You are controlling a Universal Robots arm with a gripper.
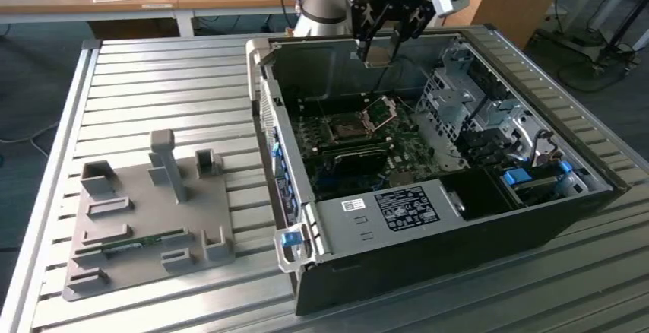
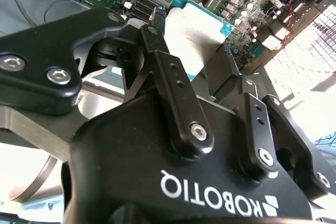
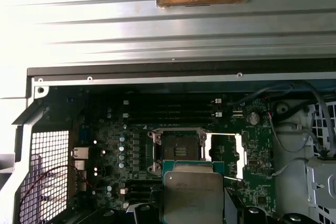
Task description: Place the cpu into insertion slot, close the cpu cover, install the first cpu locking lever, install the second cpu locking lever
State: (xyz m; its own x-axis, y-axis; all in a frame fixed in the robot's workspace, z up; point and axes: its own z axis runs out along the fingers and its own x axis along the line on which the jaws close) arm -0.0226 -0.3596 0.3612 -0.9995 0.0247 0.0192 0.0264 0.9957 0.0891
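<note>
The claw (image 1: pixel 379 42) hangs over the far end of the open computer case (image 1: pixel 304 59), and it has the cpu (image 3: pixel 193 192) pinched by two opposite edges. In the second wrist view the black fingers (image 2: pixel 176 85) press in from either side of the chip, whose silver-grey top faces the camera and whose teal edge shows along its border. So the claw is clamped on the cpu, holding it level in the air, well clear of the board below.

Down inside the case lies the green motherboard (image 3: pixel 113 145). The insertion slot (image 3: pixel 178 148) sits bare in its silver rim, its dark contact field showing, with nothing seated in it. In the first wrist view the chip hangs just short of the slot, not lined up over it. The cpu cover (image 3: pixel 226 154) is swung open on its hinge just beside the slot, the green board showing through its square cut-out. In the exterior view it stands tilted up on the far side of the socket. The long black memory slots (image 3: pixel 168 111) run in a row just beyond the socket.

The case lies on its side on a ribbed metal desk (image 1: pixel 163 82). Towards the exterior view's left, well apart from the case, a grey fixture (image 1: pixel 152 196) rests on the desk with a green memory stick (image 1: pixel 130 247) lying in one of its grooves.
</note>
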